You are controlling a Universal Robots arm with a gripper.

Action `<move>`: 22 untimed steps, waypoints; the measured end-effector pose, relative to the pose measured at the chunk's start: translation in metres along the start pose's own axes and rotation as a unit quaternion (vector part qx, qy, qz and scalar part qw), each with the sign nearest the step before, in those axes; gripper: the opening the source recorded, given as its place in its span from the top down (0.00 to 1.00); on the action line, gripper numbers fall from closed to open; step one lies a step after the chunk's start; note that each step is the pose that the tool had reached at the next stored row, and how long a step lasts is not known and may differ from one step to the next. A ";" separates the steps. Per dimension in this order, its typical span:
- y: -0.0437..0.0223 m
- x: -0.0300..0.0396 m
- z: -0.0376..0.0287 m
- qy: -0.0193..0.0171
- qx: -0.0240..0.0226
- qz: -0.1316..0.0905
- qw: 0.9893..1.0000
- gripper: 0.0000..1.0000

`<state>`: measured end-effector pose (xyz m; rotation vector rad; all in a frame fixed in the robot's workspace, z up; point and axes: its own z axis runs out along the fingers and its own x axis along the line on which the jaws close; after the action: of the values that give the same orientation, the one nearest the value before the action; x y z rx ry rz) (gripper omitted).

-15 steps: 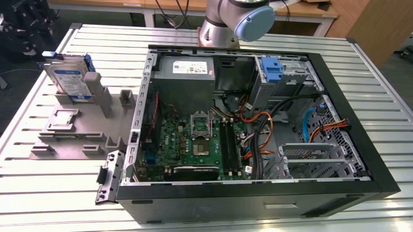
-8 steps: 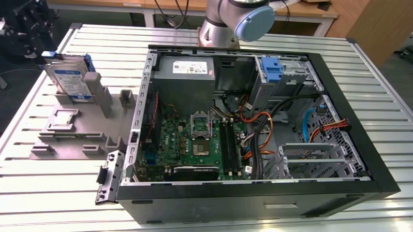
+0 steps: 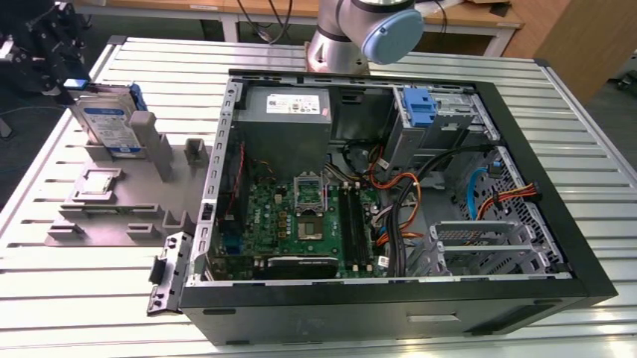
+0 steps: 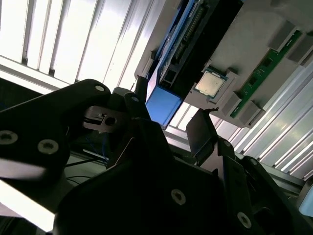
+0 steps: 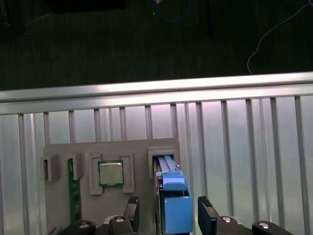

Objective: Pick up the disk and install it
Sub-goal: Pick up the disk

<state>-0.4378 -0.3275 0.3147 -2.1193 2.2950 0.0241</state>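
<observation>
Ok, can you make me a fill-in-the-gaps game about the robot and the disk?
1. The plastic bracket on the disk is coloured ___.
2. The gripper has one finger on each side of the disk, and the fingers are ___, not squeezing it.
3. The disk stands upright in the grey holder, outside the computer ___.

Missing words: blue, open, case.

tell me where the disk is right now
The disk stands on edge in the grey fixture at the exterior view's left, outside the computer case, with the open gripper close above it.
</observation>
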 end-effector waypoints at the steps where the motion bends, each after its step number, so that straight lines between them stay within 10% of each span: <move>1: 0.0000 0.0000 0.0010 0.000 0.000 0.000 1.000 0.41; 22: 0.0029 -0.0026 0.0185 0.000 0.000 -0.020 1.000 0.41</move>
<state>-0.4404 -0.3242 0.2963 -2.1638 2.2524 0.0239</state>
